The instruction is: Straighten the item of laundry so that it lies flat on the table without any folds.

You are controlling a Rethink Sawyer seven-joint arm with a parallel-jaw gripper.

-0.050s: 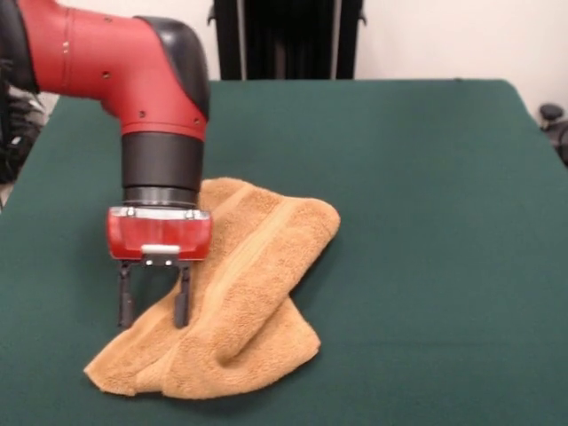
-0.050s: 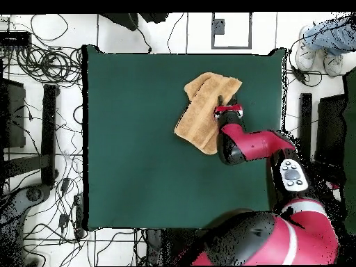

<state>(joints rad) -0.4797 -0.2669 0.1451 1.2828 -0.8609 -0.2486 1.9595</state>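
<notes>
The item of laundry [image 1: 240, 302] is a tan-orange terry towel lying folded and bunched on the green table [image 1: 426, 222], with a smooth stripe band running along one fold. In the overhead view the towel [image 2: 203, 111] lies in the table's upper middle part. My gripper [image 1: 153, 306] hangs over the towel's left edge in the front view, its two dark fingers [image 1: 182, 302] spread apart and pointing down, tips at or just above the cloth. Nothing is held between them. From overhead, the gripper [image 2: 227, 108] sits at the towel's right side.
Green table surface [image 2: 139, 153] stretches wide to the left of the towel in the overhead view. Cables and equipment [image 2: 42, 69] lie on the floor around the table. A person's shoes [image 2: 316, 49] show at the upper right edge.
</notes>
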